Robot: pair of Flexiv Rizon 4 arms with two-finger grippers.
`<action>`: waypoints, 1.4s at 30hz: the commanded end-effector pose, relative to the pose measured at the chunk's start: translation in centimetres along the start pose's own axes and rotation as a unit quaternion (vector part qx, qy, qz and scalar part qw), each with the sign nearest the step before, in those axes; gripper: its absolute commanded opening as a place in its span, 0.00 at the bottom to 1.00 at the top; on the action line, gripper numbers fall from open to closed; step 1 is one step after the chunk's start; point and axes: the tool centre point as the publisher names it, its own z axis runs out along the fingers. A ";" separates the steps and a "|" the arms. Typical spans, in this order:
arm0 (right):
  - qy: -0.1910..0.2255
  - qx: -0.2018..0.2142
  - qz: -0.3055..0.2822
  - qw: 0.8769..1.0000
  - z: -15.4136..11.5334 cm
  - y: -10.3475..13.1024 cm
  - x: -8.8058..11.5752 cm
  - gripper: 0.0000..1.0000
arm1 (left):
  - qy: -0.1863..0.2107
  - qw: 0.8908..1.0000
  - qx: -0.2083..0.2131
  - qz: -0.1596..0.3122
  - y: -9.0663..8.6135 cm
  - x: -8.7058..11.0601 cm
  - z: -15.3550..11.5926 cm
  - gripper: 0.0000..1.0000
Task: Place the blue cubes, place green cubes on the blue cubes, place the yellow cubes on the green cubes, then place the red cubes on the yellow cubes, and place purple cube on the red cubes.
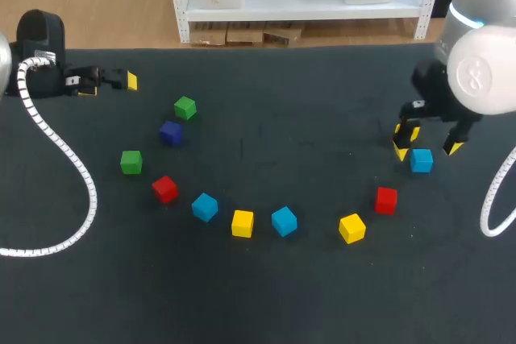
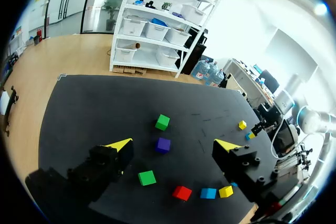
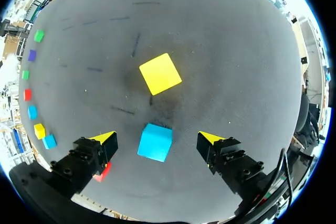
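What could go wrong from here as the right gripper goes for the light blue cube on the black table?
1. The light blue cube lies slightly turned between the open fingers of the right gripper, so closing on it may twist it rather than seat it squarely.
2. A yellow cube lies close ahead of the gripper and a red cube lies beside one finger; a descent that drifts could knock either.

My left arm (image 1: 39, 42) comes in at the far left and is held raised over the table. The left pincer (image 2: 173, 146) slants down toward the middle, fingers spread wide. My right arm (image 1: 482, 70) comes in at the right, wrist turned down. The right pincer (image 1: 427, 149) points straight down, fingers wide apart, yellow tips level.
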 end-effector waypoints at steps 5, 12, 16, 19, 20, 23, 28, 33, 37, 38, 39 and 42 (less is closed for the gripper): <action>0.008 0.008 0.003 1.000 0.5 0.2 -0.8 0.62 | 0.000 1.000 0.000 0.000 0.0 0.0 0.0 1.00; 0.011 0.012 0.003 1.000 0.5 0.2 -0.7 0.46 | 0.000 1.000 0.000 0.000 0.0 0.0 0.0 1.00; 0.012 0.011 0.001 1.000 0.5 0.2 -0.6 0.49 | 0.000 1.000 0.000 0.000 0.0 0.0 0.0 1.00; 0.015 0.009 -0.001 1.000 0.5 0.3 -0.5 0.49 | 0.000 1.000 0.000 0.000 0.0 0.0 0.0 1.00; 0.015 0.008 -0.001 1.000 0.5 0.3 -0.5 0.48 | 0.000 1.000 0.000 0.000 0.0 0.0 0.0 1.00; 0.017 0.009 -0.002 1.000 0.4 0.2 -0.4 0.46 | 0.000 1.000 0.000 0.000 0.0 0.0 0.0 1.00; 0.023 0.012 -0.004 1.000 0.6 0.2 -0.3 0.42 | 0.000 1.000 0.000 0.000 0.0 0.0 0.0 1.00; 0.028 0.015 -0.006 0.999 0.9 0.2 -0.3 0.29 | 0.000 1.000 0.000 0.000 0.0 0.0 0.0 1.00; 0.029 0.017 -0.006 0.999 0.9 0.2 -0.3 0.00 | 0.000 1.000 0.000 0.000 0.0 0.0 0.0 1.00; 0.029 0.017 -0.006 0.999 0.9 0.2 -0.3 0.00 | 0.000 1.000 0.000 0.000 0.0 0.0 0.0 1.00; 0.029 0.018 -0.006 0.999 0.9 0.2 -0.3 0.00 | 0.000 1.000 0.000 0.000 0.0 0.0 0.0 1.00; 0.029 0.019 -0.006 0.999 0.8 0.2 -0.3 0.00 | 0.000 1.000 0.000 0.000 0.0 0.0 0.0 1.00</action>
